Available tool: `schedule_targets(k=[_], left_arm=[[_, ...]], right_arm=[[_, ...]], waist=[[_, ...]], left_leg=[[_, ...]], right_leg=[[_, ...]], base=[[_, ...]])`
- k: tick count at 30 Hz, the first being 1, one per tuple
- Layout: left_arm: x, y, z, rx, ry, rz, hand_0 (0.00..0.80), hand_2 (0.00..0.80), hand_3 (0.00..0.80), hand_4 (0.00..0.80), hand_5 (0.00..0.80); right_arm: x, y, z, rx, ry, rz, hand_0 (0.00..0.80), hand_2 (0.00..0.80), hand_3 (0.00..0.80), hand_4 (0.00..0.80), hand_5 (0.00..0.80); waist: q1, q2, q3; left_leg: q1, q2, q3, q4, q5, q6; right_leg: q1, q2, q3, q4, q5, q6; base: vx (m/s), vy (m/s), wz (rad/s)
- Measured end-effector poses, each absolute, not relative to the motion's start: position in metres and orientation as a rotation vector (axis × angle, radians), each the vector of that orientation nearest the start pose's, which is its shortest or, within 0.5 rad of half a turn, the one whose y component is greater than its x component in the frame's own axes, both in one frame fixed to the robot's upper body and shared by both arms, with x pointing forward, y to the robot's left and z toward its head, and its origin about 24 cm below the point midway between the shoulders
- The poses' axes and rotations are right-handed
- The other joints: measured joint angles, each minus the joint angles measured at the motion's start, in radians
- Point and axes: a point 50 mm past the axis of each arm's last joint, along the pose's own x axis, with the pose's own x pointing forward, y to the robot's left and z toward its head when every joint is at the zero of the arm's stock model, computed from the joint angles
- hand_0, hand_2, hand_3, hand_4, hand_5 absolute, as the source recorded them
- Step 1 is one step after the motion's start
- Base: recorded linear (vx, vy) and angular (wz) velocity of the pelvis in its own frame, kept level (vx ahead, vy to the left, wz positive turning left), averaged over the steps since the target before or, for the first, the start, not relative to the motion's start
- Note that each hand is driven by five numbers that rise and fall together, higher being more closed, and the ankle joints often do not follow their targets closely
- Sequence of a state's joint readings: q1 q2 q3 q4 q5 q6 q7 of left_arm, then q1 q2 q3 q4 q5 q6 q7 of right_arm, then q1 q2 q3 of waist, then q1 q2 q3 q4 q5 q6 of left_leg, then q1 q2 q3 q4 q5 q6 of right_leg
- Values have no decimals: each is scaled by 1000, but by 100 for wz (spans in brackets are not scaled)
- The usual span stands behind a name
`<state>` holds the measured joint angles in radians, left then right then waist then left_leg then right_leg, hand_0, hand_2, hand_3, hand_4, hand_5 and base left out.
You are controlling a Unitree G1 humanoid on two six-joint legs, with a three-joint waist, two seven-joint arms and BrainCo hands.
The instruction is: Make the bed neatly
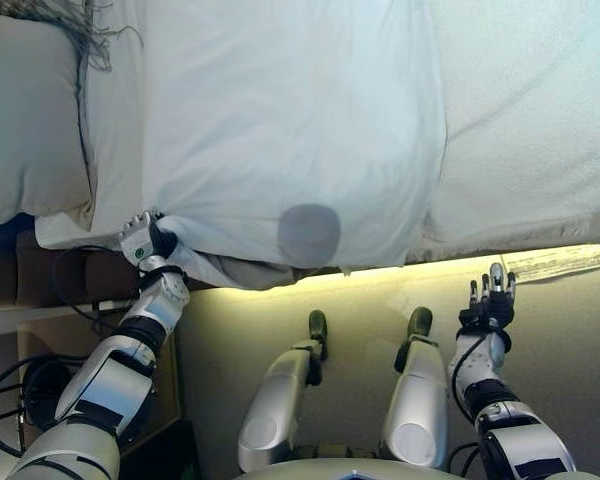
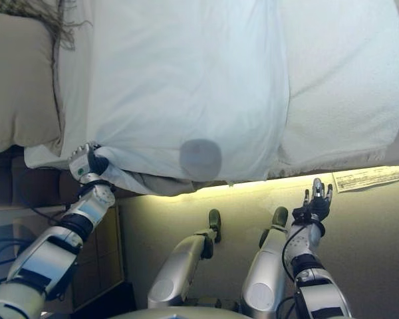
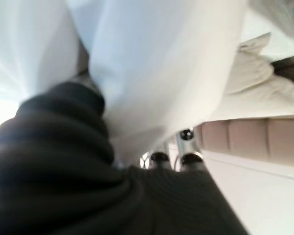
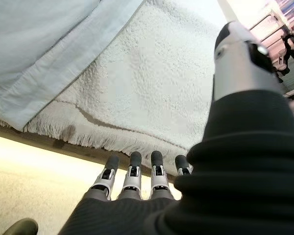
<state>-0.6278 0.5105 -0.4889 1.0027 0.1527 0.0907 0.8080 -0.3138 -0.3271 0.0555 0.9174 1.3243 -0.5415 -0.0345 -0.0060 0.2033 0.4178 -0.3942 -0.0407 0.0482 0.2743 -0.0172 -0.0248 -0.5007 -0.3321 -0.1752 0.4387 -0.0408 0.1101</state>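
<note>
My left hand [image 1: 143, 240] has its fingers curled into the near left corner of the smooth white cotton duvet [image 1: 280, 120], pinching a fold of cloth at the bed's edge; the left wrist view shows the fabric bunched over the dark cover, with only the fingertips [image 3: 159, 157] peeking out under it. My right hand [image 1: 488, 300] hangs free over the pale carpet [image 1: 560, 330], well apart from the bed, fingers straight and spread, holding nothing. The duvet lies across the middle of the bed and droops over the near side, with a round grey patch [image 1: 309, 235] close to its lower hem. To its right sits a white nubbly bedspread with a fringed border [image 4: 152, 98], its edge tucked under the duvet's hem. A beige pillow [image 1: 25, 120] rests at the far left, beside a dark fringed throw [image 1: 70, 25]. I judge the duvet light, soft and limp: it will sag and wrinkle if pulled from one point, and it may slide on the cover beneath. The sensible second hold for me is the stitched hem at the right corner, so both corners can be drawn taut together.
</note>
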Motion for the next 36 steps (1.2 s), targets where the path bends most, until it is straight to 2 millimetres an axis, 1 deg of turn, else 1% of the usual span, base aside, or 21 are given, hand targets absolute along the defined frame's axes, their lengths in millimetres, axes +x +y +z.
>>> schedule_targets(k=[3, 7, 12, 14, 16, 22, 23, 29, 36], left_arm=[[331, 268, 41, 1047, 125, 629, 800, 800, 800, 800, 800], [330, 266, 35, 980, 151, 630, 800, 800, 800, 800, 800], [330, 262, 32, 962, 151, 614, 800, 800, 800, 800, 800], [331, 258, 31, 950, 143, 605, 800, 800, 800, 800, 800], [330, 256, 30, 935, 150, 606, 800, 800, 800, 800, 800], [330, 259, 30, 903, 163, 629, 800, 800, 800, 800, 800], [330, 259, 30, 892, 167, 636, 0, 0, 0, 0, 0], [327, 262, 23, 789, 243, 673, 0, 0, 0, 0, 0], [328, 261, 14, 655, 340, 565, 0, 0, 0, 0, 0]], right_arm=[[263, -283, -27, 783, -26, -706, 0, 0, 0, 0, 0], [264, -282, -25, 763, -25, -693, 0, 0, 0, 0, 0], [271, -277, -20, 714, -17, -668, 0, 0, 0, 0, 0], [271, -278, -19, 700, -16, -670, 0, 0, 0, 0, 0], [272, -278, -19, 700, -17, -666, 0, 0, 0, 0, 0], [272, -278, -19, 699, -21, -663, 0, 0, 0, 0, 0], [271, -278, -19, 699, -21, -663, 0, 0, 0, 0, 0], [273, -277, -17, 678, -25, -649, 0, 0, 0, 0, 0], [276, -277, -13, 672, -35, -646, 0, 0, 0, 0, 0]], waist=[[0, 0, 0], [1, 3, 0], [12, 19, 1], [24, 29, 0], [24, 34, 0], [23, 37, 0], [23, 37, 0], [23, 38, -1], [21, 42, -4]], left_leg=[[-1, 0, 0, 0, 0, 0], [-11, -2, 0, 1, 0, 0], [-23, -1, 0, 6, -2, -3], [-24, -1, -1, 6, -3, -3], [-24, -1, -2, 5, -3, -4], [-34, 1, -5, 10, -7, -10], [-39, 2, -6, 14, -8, -12], [-37, 6, -7, 17, -11, -16], [-37, 5, -6, 24, -13, -17]], right_leg=[[-2, 0, 0, 0, 0, 0], [-16, -3, 1, 10, -6, 0], [-29, -3, 1, 16, -9, -2], [-30, -2, 1, 17, -11, -3], [-30, -2, 1, 17, -13, -2], [-47, -3, 0, 42, -29, -6], [-53, -3, 0, 49, -33, -8], [-55, -1, 0, 58, -39, -12], [-55, 1, 3, 59, -39, -12]], base=[[-31, 45, 0], [-29, 75, 1], [-37, 46, 0], [-37, 27, 1], [-15, 10, 1], [0, 0, 0], [0, 0, 0], [17, 3, -1], [8, 23, -1]])
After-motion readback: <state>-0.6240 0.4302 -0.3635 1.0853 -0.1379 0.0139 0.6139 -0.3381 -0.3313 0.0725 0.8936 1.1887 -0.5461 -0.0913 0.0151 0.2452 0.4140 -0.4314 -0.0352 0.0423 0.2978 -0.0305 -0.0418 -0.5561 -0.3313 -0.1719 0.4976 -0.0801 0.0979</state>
